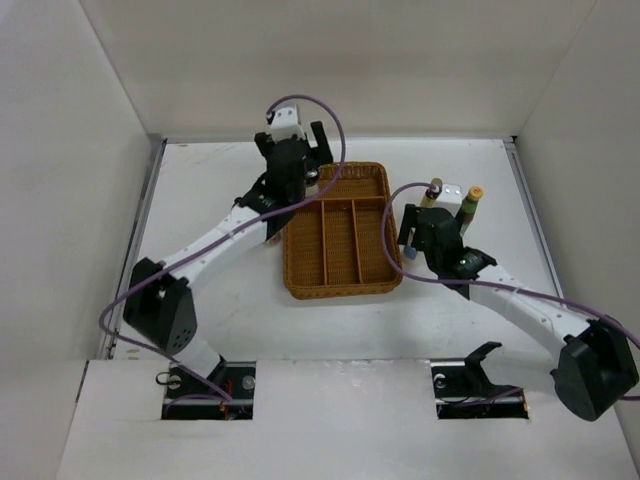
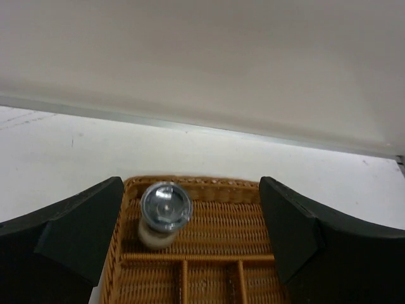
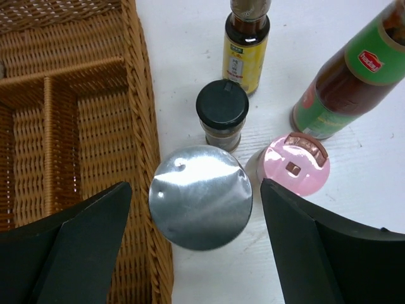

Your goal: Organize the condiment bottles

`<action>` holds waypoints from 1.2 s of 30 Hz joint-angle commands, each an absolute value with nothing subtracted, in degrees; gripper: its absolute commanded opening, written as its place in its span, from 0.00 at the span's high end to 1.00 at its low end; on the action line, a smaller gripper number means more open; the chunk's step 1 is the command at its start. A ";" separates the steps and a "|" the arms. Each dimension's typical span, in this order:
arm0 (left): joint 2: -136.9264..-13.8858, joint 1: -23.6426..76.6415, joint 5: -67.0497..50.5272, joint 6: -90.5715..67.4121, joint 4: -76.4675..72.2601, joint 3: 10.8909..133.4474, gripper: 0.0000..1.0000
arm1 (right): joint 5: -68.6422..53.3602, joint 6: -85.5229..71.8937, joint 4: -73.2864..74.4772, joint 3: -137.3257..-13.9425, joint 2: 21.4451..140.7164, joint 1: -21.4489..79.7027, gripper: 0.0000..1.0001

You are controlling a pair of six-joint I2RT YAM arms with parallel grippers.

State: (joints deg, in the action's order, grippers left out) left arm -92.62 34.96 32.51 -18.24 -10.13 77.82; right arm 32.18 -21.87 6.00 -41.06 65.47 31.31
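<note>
L fingers gape wide, holding nothing, above a small silver-lidded jar standing at the left end of the wicker tray's far compartment. R fingers are wide open and empty over a bigger silver-lidded jar on the tabletop, just right of the tray. Black-capped jar, pink-lidded jar, yellow-label bottle & green-red bottle stand close by.

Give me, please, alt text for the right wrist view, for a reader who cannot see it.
The open right gripper frames a silver-lidded jar standing on the white table beside the wicker tray. Beyond it stand a black-capped jar, a pink-lidded jar, a yellow-labelled bottle and a green-labelled bottle.
</note>
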 commanded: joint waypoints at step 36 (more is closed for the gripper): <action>-51.15 30.11 31.03 -34.19 -2.37 33.22 0.19 | 24.61 -11.51 -2.02 -97.99 108.62 35.72 0.51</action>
